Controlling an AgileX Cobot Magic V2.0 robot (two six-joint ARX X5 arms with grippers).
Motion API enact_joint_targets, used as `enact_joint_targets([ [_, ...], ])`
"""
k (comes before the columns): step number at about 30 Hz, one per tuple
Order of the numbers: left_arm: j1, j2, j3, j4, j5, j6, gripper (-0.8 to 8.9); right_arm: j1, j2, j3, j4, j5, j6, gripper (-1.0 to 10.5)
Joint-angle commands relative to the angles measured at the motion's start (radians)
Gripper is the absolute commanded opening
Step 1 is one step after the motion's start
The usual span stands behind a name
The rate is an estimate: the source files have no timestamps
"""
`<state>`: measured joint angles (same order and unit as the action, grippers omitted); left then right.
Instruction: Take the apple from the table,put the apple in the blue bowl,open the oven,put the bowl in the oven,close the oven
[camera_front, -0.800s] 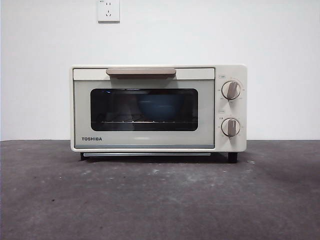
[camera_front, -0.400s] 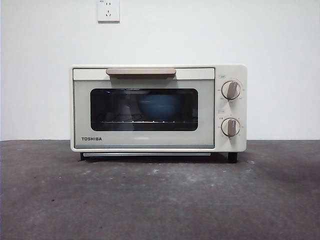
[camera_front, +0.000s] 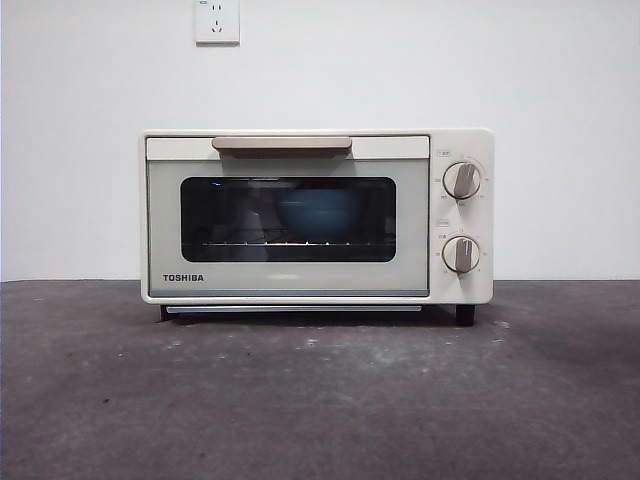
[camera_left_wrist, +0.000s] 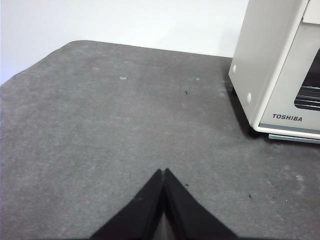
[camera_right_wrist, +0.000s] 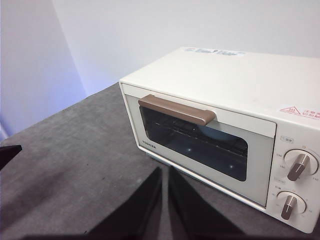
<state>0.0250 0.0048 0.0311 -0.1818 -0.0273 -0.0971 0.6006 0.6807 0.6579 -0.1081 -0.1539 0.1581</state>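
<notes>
Against the back edge of the table, seen from the front, the oven stands with its door shut, and the blue bowl shows dimly through the dark glass on the wire rack, so the task looks finished. The apple cannot be made out, presumably hidden below the bowl's rim. Boxy cream metal, a beige bar handle and two grey knobs contrast with the matte, mottled grey tabletop. From the left wrist, the left pincer hangs over bare table beside the oven's side wall, jaws pressed together. From the right wrist, the right pincer is also pressed together, holding nothing, near the oven's front.
</notes>
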Motion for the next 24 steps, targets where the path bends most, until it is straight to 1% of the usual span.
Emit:
enact_joint_targets([
  [1,0.002,-0.002,-0.024,-0.003,-0.001,-0.009,0.08,-0.015,-0.026,0.003,0.001,0.017,-0.026,0.0],
  [3,0.002,-0.002,-0.024,-0.003,-0.001,-0.009,0.08,-0.055,-0.066,0.002,-0.008,0.026,-0.050,0.0],
  [5,0.002,-0.002,-0.024,-0.003,-0.001,-0.009,0.08,-0.117,-0.098,0.002,-0.029,0.021,-0.072,0.0],
  [9,0.002,-0.002,-0.024,-0.004,-0.001,-0.009,0.08,-0.269,-0.171,-0.023,-0.074,0.020,-0.079,0.0],
  [13,0.002,-0.002,-0.024,-0.003,-0.001,-0.009,0.08,-0.418,-0.274,-0.107,-0.063,0.024,-0.094,0.0],
  [16,0.002,-0.002,-0.024,-0.004,0.000,-0.009,0.08,-0.502,-0.355,-0.204,0.001,0.024,-0.107,0.0],
  [20,0.002,-0.002,-0.024,-0.004,-0.001,-0.009,0.08,-0.563,-0.458,-0.346,0.101,0.024,-0.111,0.0],
  [24,0.002,-0.002,-0.024,-0.004,-0.001,-0.009,0.08,-0.576,-0.539,-0.451,0.138,0.032,-0.114,0.0],
])
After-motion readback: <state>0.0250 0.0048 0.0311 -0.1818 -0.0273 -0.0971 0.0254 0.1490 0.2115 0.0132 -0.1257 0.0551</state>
